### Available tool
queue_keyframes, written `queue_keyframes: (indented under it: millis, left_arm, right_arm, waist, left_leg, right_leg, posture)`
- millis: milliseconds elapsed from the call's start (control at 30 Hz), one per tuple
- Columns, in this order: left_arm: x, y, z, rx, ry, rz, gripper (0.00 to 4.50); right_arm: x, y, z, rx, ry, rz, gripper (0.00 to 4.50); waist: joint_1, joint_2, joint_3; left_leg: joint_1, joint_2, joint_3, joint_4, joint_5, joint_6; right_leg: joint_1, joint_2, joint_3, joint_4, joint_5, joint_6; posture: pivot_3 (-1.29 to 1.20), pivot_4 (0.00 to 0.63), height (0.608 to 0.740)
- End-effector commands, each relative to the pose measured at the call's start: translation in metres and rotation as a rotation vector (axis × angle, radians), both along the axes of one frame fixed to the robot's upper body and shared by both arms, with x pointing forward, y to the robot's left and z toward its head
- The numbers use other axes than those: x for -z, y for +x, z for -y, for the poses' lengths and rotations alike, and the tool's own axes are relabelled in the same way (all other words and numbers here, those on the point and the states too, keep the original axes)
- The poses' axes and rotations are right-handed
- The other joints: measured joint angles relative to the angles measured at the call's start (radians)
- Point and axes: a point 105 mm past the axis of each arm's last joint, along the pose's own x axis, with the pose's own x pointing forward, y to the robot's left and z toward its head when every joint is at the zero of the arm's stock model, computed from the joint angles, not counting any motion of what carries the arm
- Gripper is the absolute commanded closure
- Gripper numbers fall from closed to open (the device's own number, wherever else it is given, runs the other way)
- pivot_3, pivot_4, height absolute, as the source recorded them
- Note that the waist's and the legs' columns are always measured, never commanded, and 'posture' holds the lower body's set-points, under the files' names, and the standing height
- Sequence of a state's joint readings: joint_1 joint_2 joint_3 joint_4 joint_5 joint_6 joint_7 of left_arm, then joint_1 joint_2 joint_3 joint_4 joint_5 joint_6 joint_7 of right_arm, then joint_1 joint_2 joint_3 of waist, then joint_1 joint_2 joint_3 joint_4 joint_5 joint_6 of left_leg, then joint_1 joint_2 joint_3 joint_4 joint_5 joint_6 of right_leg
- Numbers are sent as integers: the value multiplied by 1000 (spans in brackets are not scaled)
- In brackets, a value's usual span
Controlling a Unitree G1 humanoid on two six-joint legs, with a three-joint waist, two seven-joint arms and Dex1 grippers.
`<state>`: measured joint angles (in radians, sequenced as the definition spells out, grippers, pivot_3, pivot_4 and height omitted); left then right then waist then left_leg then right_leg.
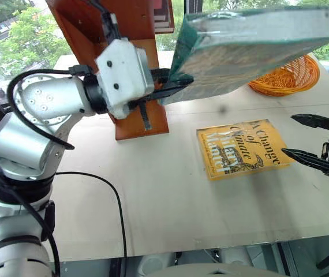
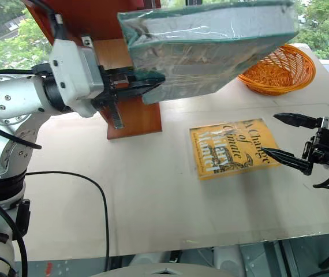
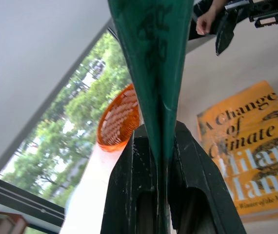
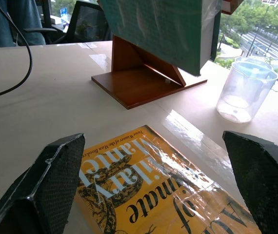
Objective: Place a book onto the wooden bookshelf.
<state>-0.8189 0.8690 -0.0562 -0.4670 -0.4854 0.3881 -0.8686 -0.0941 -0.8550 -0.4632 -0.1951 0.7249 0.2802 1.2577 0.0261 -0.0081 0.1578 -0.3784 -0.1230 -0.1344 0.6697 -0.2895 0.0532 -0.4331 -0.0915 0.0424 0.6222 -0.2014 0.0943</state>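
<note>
My left gripper (image 1: 167, 86) is shut on one edge of the teal-green book (image 1: 251, 46), which hangs tilted in the air above the table. In the left wrist view the book's edge (image 3: 153, 58) runs between the two black fingers (image 3: 129, 195). Behind it at the far left stands the reddish-brown wooden bookshelf (image 1: 133, 86), its base (image 4: 139, 83) resting on the table. My right gripper (image 2: 283, 138) is open at the right, just off the yellow book's (image 1: 240, 149) right edge, with nothing between its fingers (image 4: 46, 190).
The yellow book lies flat in the middle of the pale table (image 1: 153, 196). An orange wicker basket (image 2: 283, 69) sits at the back right. A clear plastic cup (image 4: 245, 90) stands beyond the shelf base. A black cable (image 1: 112, 202) trails over the table's left side.
</note>
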Motion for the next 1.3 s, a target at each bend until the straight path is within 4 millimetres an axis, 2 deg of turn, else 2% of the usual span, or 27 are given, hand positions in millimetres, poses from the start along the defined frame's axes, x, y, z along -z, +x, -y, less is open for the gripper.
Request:
queue_keyframes:
  millis: [33, 133, 333, 500, 567, 667, 767, 833, 933, 1033, 1100, 1167, 1300]
  left_arm:
    - [-32, 3, 0, -65, 19, 186, 4461]
    - [-46, 8, -1, -106, 54, 291, 4461]
    - [-43, 18, -8, -155, 158, 351, 4461]
    - [-41, 31, -28, -281, 311, 330, 4461]
    - [-45, 39, -44, -394, 381, 272, 4461]
    - [-47, 36, -56, -446, 454, 173, 4461]
    - [-45, 35, -72, -518, 478, 77, 4461]
    - [-48, 32, -82, -558, 440, -51, 4461]
    - [-63, 30, -84, -590, 376, -80, 4461]
    - [-73, 26, -80, -611, 397, -67, 4461]
    - [-73, 23, -76, -621, 412, -117, 4461]
    - [-69, 26, -83, -691, 446, -164, 4461]
    - [-58, 32, -103, -777, 655, -66, 4461]
  right_arm:
    - [-6, -1, -3, -5, -3, 54, 0]
    - [-6, 2, -4, -1, 3, 67, 0]
    - [-4, 7, -6, 0, 12, 79, 0]
    - [-3, 11, -11, -13, 21, 87, 0]
    - [-3, 13, -11, -19, 24, 91, 0]
    - [-3, 17, -13, -29, 29, 95, 0]
    - [-2, 20, -15, -36, 35, 97, 0]
    - [-2, 21, -16, -39, 37, 98, 0]
    - [-2, 22, -17, -38, 40, 100, 0]
    - [-2, 23, -16, -36, 39, 101, 0]
    - [-2, 23, -16, -33, 40, 102, 0]
    - [-2, 23, -15, -30, 36, 103, 0]
    - [-3, 24, -15, -23, 45, 112, 0]
  waist:
    - [0, -1, 1]
    - [-7, -2, 1]
    - [-13, -2, 1]
    - [-14, -2, 1]
    - [-14, -3, 2]
    - [-15, -3, 2]
    - [-16, -3, 2]
    - [-17, -2, 2]
    - [-17, -3, 3]
    - [-17, -4, 3]
    - [-17, -4, 3]
    - [-18, -4, 3]
    - [-36, -3, 3]
  left_leg:
    - [-2, 0, -1, 1, 0, 0]
    - [-2, 0, 0, 1, 0, 0]
    - [-2, 0, 0, 1, 0, 0]
    - [-2, 0, 0, 1, 0, 0]
    - [-2, 0, 0, 1, 0, 0]
    - [-3, 0, 0, 2, 0, 0]
    - [-3, 0, 0, 1, 0, 0]
    - [-4, 0, 0, 2, 0, 0]
    - [-5, 0, 0, 2, 0, 0]
    - [-5, 0, 0, 3, 0, 0]
    - [-5, 0, 0, 3, 0, 0]
    - [-5, 0, 0, 3, 0, 0]
    - [-4, 0, 0, 2, 0, 0]
  right_leg:
    - [-1, 0, -1, 0, 0, 0]
    - [-1, 0, 0, 0, 0, 0]
    - [-2, 0, 0, 1, 0, 0]
    - [-3, 1, 0, 2, 0, 0]
    - [-3, 1, 0, 2, 0, 0]
    - [-4, 1, 0, 3, 0, 0]
    - [-5, 2, 0, 4, 0, 0]
    - [-6, 2, 0, 4, 0, 0]
    - [-6, 2, -1, 5, 0, 0]
    - [-6, 2, -1, 5, 0, 0]
    - [-6, 2, -1, 5, 0, 0]
    - [-6, 2, -1, 5, 0, 0]
    - [-6, 2, 0, 6, 0, 0]
  posture:
    - [0, 150, 740]
    - [0, 150, 740]
    - [0, 150, 740]
    - [0, 150, 740]
    - [0, 150, 740]
    - [0, 150, 740]
    - [0, 150, 740]
    - [0, 150, 740]
    - [0, 150, 740]
    - [0, 150, 740]
    - [0, 150, 740]
    - [0, 150, 740]
    - [0, 150, 740]
